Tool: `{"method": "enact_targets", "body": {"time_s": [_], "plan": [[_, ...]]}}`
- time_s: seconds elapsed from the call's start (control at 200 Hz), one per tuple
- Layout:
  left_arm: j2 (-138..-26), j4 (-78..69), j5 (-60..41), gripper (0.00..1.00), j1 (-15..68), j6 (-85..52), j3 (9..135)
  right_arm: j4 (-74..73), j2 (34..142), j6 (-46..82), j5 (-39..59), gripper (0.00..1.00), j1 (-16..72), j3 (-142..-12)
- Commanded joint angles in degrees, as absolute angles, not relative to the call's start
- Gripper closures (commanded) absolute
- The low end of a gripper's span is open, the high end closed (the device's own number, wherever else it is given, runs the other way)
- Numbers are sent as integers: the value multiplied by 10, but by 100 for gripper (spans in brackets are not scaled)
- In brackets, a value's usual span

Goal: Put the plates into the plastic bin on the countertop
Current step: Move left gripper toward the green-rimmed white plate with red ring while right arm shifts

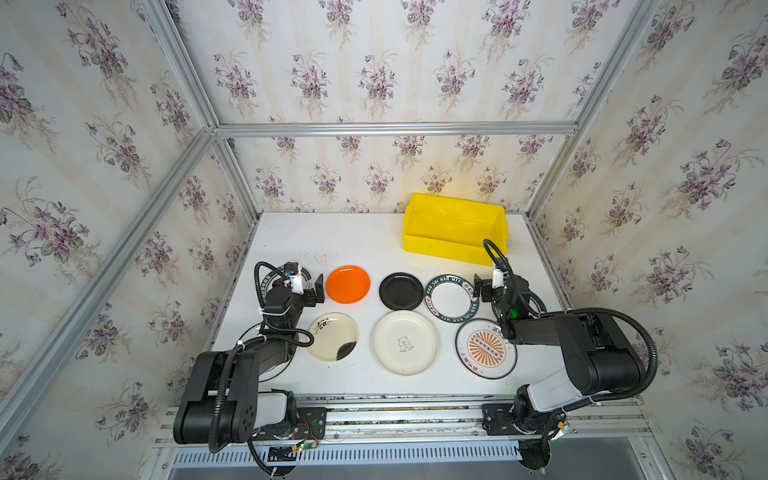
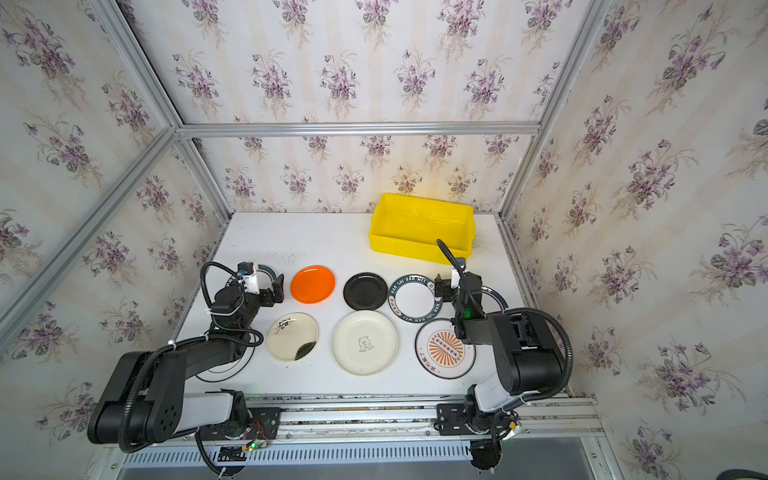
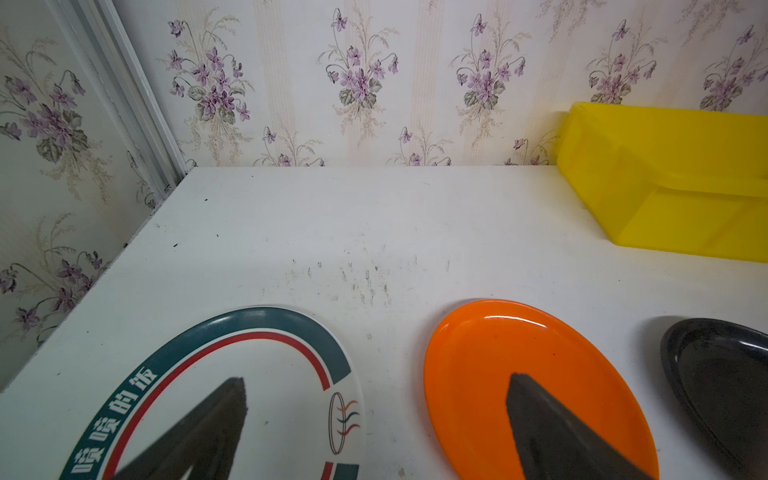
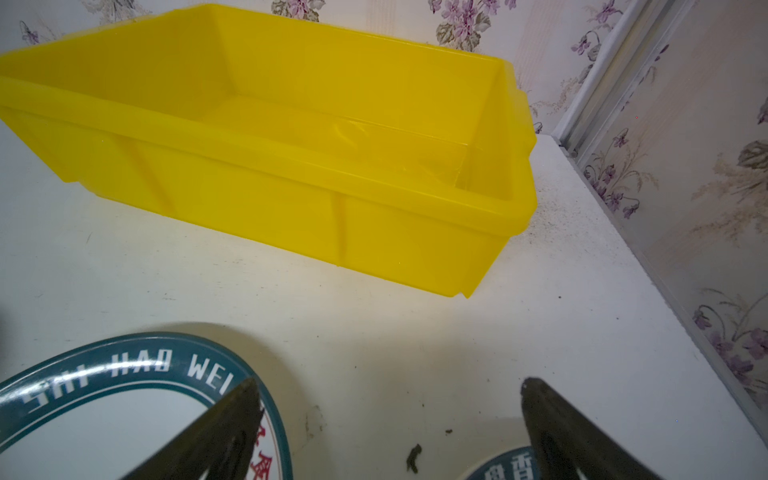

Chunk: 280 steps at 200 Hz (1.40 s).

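Observation:
Several plates lie flat on the white countertop [image 1: 332, 241]: an orange plate [image 1: 348, 284], a black plate [image 1: 401, 291], a white plate with a dark lettered rim [image 1: 451, 297], a cream plate with an ink smudge [image 1: 332, 336], a cream bear plate [image 1: 405, 343] and an orange sunburst plate [image 1: 486, 349]. The yellow plastic bin [image 1: 453, 245] stands empty at the back right. My left gripper [image 1: 318, 289] hovers open between a teal-rimmed plate [image 3: 249, 374] and the orange plate [image 3: 519, 365]. My right gripper [image 1: 478, 289] hovers open beside the lettered plate [image 4: 124, 374], in front of the bin [image 4: 291, 208].
More rimmed plates lie partly hidden under the left arm [image 1: 274, 365] and the right arm [image 1: 538, 301]. Aluminium rails and floral-papered walls close in the left, right and back sides. Dark scuffs and crumbs mark the tabletop [image 4: 413, 457].

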<state>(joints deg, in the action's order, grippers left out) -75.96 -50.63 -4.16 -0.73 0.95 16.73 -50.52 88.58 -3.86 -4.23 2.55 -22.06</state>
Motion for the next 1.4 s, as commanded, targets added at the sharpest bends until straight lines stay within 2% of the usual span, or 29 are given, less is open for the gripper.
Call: {"method": "enact_targets", "body": {"time_s": [0.0, 0.485, 0.61, 0.745, 1.054, 1.124, 1.234, 1.394], "plan": [[-759, -524, -45, 0, -8, 19, 169, -519, 885, -28, -42, 0, 24, -224], [-758, -524, -43, 0, -8, 20, 169, -519, 886, -28, -45, 0, 25, -227], [-753, -513, -2, 0, -3, 10, 175, -519, 885, -29, -45, 0, 25, -226], [-722, -416, 47, 0, -2, -11, 212, -519, 881, -29, -46, 0, 24, -225], [-682, -282, 155, 1, 0, -73, 262, -278, 770, -24, -65, 0, 35, -305], [-675, -232, 187, 1, -1, -98, 286, -240, 750, 10, -66, 0, 36, -320], [-665, -150, 247, 1, -1, -157, 322, -226, 713, 69, -14, 0, 37, -320], [-686, -82, 264, 1, -4, -194, 370, -141, 683, 180, 27, 0, 37, -345]]}}
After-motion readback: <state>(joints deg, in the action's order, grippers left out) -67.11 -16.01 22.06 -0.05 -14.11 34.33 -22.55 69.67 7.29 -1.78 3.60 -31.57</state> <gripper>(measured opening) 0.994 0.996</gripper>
